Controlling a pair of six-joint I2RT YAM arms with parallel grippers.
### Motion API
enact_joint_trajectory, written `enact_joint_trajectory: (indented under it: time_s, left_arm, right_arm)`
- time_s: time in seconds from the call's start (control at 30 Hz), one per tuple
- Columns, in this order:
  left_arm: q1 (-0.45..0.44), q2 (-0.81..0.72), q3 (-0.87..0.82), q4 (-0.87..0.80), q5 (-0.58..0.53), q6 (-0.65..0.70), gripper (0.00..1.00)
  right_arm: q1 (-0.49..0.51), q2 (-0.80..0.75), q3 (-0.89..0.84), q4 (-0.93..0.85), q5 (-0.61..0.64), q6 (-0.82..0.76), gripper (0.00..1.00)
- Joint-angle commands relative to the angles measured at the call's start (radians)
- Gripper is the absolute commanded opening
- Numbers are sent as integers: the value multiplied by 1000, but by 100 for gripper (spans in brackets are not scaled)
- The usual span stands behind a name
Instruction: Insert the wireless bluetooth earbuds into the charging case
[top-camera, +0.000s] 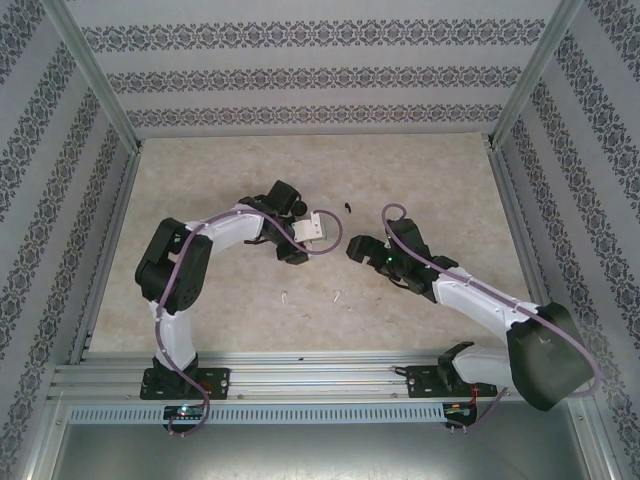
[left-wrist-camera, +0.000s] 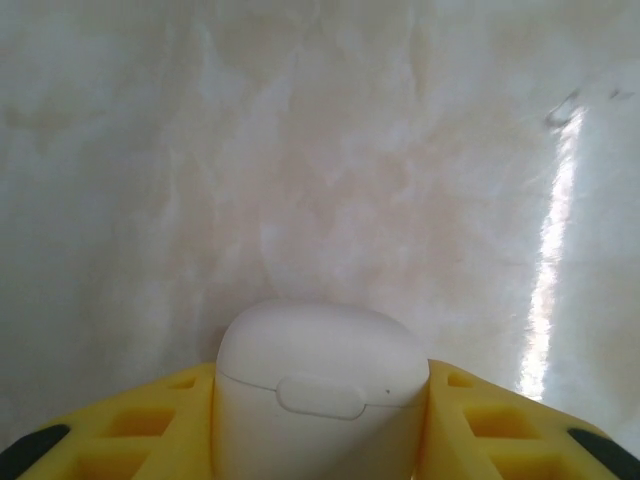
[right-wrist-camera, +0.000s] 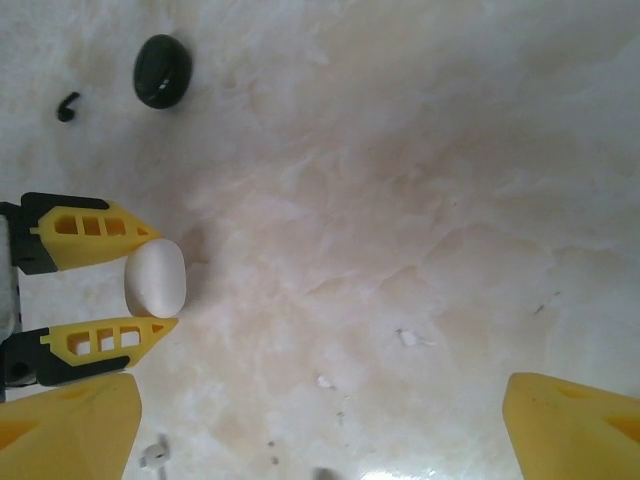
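Observation:
The white charging case (left-wrist-camera: 320, 385), lid closed, sits squeezed between my left gripper's (left-wrist-camera: 322, 425) yellow fingers (left-wrist-camera: 150, 420). The right wrist view shows the same grip from the side, with the charging case (right-wrist-camera: 155, 278) resting on the table between the two yellow tips. In the top view my left gripper (top-camera: 318, 232) is at mid-table and my right gripper (top-camera: 355, 248) faces it from the right. My right gripper (right-wrist-camera: 320, 425) stands open and holds nothing. Two white earbuds (top-camera: 285, 296) (top-camera: 337, 296) lie on the table nearer the bases; one earbud (right-wrist-camera: 152, 457) shows at the frame's bottom.
A black oval piece (right-wrist-camera: 162, 70) and a small black hook-shaped bit (right-wrist-camera: 67, 105) lie beyond the case. The beige marbled tabletop (top-camera: 450, 190) is walled by patterned panels with metal posts (top-camera: 520, 90). An aluminium rail (top-camera: 320, 375) runs along the near edge.

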Motion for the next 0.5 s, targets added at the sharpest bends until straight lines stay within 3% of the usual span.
enact_joint_trajectory:
  time_s: [0.0,0.3,0.47]
  left_arm:
    - [-10,-120,-71,86,68,-89,40]
    - [-10,-370,-262,242,179,-265,40]
    - [-11,-464,-326,285,233,-343,41]
  right_arm:
    - [13,-61,-23,70,-67,76,91]
    - [117,-102,25,102,-185,76,80]
    - [164,-58,68,116,-222,64,64]
